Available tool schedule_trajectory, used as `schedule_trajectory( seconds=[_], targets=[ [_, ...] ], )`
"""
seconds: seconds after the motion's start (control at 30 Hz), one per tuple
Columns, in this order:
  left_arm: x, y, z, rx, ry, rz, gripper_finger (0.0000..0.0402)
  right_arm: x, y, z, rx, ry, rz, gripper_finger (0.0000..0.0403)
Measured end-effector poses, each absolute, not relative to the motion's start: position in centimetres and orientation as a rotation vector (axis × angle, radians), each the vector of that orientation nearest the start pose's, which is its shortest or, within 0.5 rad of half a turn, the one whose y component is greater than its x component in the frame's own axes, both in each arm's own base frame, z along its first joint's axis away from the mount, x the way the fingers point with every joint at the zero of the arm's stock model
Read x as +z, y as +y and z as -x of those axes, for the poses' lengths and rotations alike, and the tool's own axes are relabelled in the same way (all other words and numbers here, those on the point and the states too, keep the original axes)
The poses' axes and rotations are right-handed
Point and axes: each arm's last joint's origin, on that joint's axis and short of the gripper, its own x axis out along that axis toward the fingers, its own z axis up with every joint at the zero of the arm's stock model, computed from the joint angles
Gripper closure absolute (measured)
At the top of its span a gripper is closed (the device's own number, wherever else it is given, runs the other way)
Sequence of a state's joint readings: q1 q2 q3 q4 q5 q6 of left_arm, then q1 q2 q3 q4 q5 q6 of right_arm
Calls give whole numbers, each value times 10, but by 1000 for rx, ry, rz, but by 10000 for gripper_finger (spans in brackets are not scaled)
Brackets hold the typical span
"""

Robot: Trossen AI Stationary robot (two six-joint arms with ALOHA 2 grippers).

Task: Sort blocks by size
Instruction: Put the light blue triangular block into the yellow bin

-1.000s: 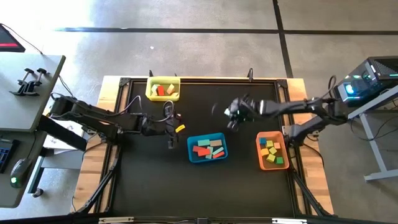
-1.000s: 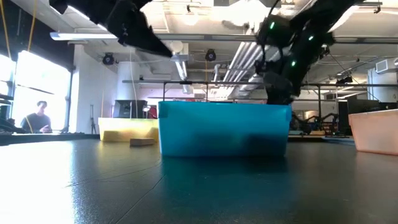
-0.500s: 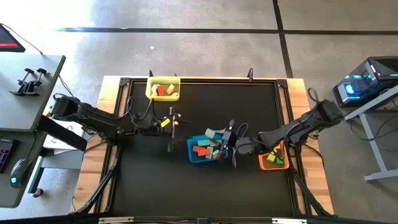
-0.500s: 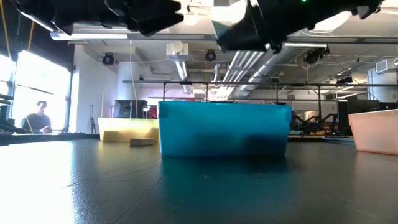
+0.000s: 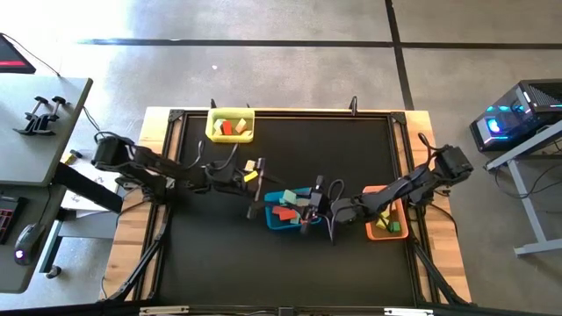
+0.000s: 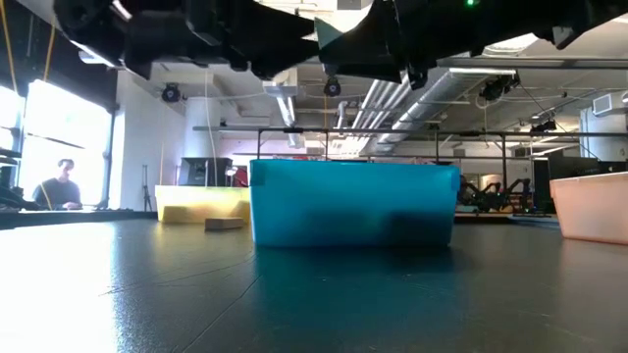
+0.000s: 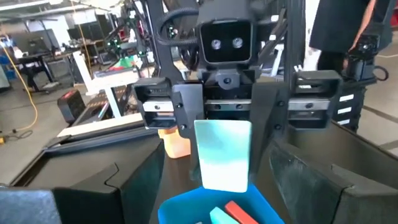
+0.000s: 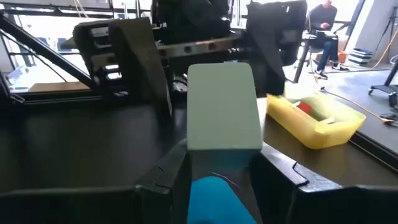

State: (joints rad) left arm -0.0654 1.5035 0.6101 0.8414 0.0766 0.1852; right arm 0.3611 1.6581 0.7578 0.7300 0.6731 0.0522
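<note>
The right end effector [image 5: 309, 198] is clenched on a pale green block [image 8: 224, 115], held above the blue tray [image 5: 291, 211], probably for dropping it there. Facing it, the left end effector [image 5: 260, 174] hangs released and empty.

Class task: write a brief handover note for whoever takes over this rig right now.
Right gripper: over the blue tray, fingers shut on a pale green block.
Left gripper: open, facing it from the tray's far-left corner, holding nothing.
Blocks: some in the yellow tray, blue tray and orange tray; one tan block lies loose on the table.
Left: place the pale green block, sort the tan one.
</note>
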Motion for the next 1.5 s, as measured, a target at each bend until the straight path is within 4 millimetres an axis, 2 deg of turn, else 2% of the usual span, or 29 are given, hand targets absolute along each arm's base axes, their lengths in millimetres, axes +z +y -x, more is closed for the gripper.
schedule_trajectory(
  seconds=[0.13,0.3,0.77,0.87,1.03,1.2,1.3,1.4,1.5],
  targets=[
    [204,-23,-310,-150,54,-184,126,197,100,-316,-315,135,36,276],
    [202,-25,-313,-215,52,-168,143,197,100,-316,-314,133,34,276],
    [205,-27,-313,-226,20,-148,288,197,101,-317,-284,133,23,276],
    [206,-31,-313,-260,8,-176,312,197,102,-317,-271,134,19,258],
    [214,-42,-308,-261,-13,-212,316,199,102,-317,-265,119,-49,203],
    [235,-45,-290,-159,56,-307,316,189,96,-316,-344,185,-106,172],
    [247,-38,-274,6,134,-362,316,184,92,-314,-422,218,-131,170],
    [260,-27,-255,235,218,-452,316,182,89,-314,-476,223,-141,168],
    [266,-2,-239,461,343,-521,317,183,86,-314,-500,211,-143,168]
  ],
)
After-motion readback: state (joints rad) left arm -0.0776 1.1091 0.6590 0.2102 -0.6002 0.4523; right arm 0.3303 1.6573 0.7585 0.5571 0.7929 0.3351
